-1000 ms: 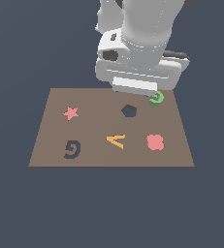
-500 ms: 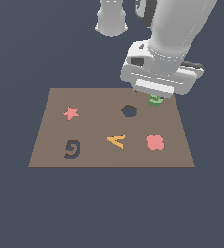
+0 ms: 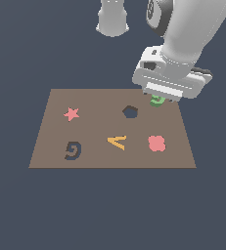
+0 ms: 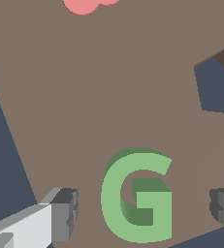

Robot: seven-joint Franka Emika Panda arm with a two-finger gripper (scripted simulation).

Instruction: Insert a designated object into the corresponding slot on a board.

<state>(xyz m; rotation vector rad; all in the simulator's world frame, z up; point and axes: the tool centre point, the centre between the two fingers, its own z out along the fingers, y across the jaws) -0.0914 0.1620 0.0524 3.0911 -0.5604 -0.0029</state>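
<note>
Green is what we notice first: the G-shaped block (image 4: 135, 196) sits flat on the brown board (image 3: 95, 97), near the board's far edge at about two o'clock from its middle in the exterior view. In that view we see only part of the block (image 3: 157, 101), since the arm's wrist hangs over it. From the wrist camera we see the gripper (image 4: 145, 210) straddling the block, jaws spread wide, one finger (image 4: 65, 213) on each side and both clear of the green, so nothing is gripped. In the exterior view, the dark G-shaped slot (image 3: 73, 150) lies well apart from the block, toward eight o'clock on the board. The dark pentagon hole (image 3: 130, 112) is just beside the block at about nine o'clock from it. The pink star (image 3: 71, 114) sits at about ten o'clock on the board, the orange A (image 3: 117, 142) near the middle of its near half, and the pink flower shape (image 3: 156, 143) at about four o'clock. The flower's edge (image 4: 87, 5) also peeks into the wrist view.
</note>
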